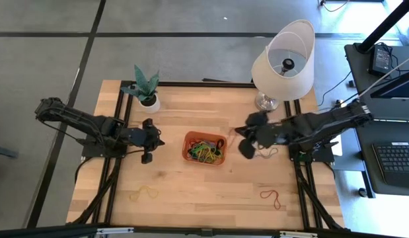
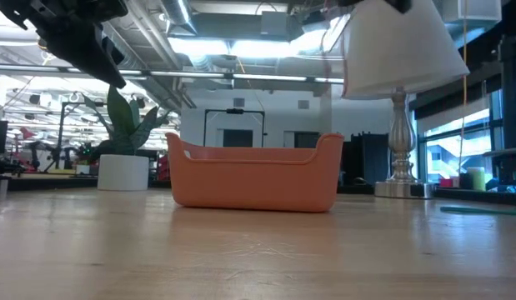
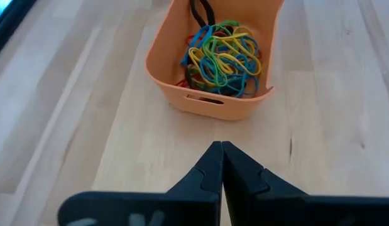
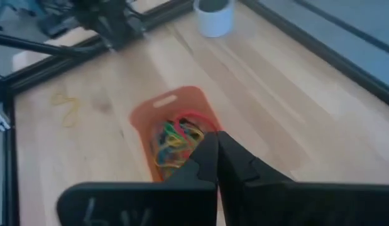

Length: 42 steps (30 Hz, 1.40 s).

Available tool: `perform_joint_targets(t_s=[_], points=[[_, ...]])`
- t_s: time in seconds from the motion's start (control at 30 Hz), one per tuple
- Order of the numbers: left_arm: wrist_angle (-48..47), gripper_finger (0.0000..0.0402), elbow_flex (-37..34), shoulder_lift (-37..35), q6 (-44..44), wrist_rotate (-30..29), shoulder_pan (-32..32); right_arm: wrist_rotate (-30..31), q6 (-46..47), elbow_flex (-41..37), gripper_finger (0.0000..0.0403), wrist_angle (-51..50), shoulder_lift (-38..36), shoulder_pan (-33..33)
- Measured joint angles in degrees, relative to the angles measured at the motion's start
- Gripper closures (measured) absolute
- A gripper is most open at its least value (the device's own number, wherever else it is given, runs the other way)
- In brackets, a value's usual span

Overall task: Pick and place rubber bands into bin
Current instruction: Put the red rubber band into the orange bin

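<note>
The orange bin [image 1: 205, 148] stands mid-table with a heap of green, yellow, blue, red and black rubber bands [image 3: 220, 53] inside. Three loose bands lie flat on the wood: a yellow one [image 1: 143, 193] near the front left, a red one [image 1: 271, 197] near the front right and a pale one right of the bin. My left gripper [image 3: 221, 145] is shut and hovers left of the bin [image 3: 210, 100]. My right gripper [image 4: 214, 135] is shut and hovers just right of the bin [image 4: 158, 103], level with its back right corner. A red loop [image 4: 193, 115] shows right at its fingertips. My left gripper touches nothing. My right gripper is shut, with the red loop's arc [image 4: 207, 119] running up to its fingertips over the bin. I cannot tell whether the loop is pinched there or lies on the heap.
A white plant pot [image 1: 148, 100] stands at the far left and a lamp with a white shade [image 1: 283, 63] at the far right. Black frame rails run along both sides of the table. Bare wood stretches in front of the bin around the two loose bands there.
</note>
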Motion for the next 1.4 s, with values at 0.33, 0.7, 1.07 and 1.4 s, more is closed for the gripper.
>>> perform_joint_targets(t_s=[0.33, 0.7, 1.07, 1.4], points=[[-0.9, 0.0400, 0.0, 0.0, 2.9, -2.5, 0.0, -8.1, -3.7, 0.0, 0.0403, 10.3, 12.4, -3.5], [-2.6, 0.0399, 0.0, 0.0, 3.9, -2.5, 0.0, -19.2, -0.1, 3.1, 0.0403, 7.6, 26.1, -6.6], [-6.7, 0.0398, 0.0, 0.0, 4.8, -2.5, 0.0, -27.7, -3.6, 25.7, 0.0403, -18.0, 43.3, -11.6], [-7.0, 0.0397, 0.0, 0.0, 4.3, -2.5, 0.0, -32.0, -5.9, 29.4, 0.0395, -18.9, 49.2, -13.3]])
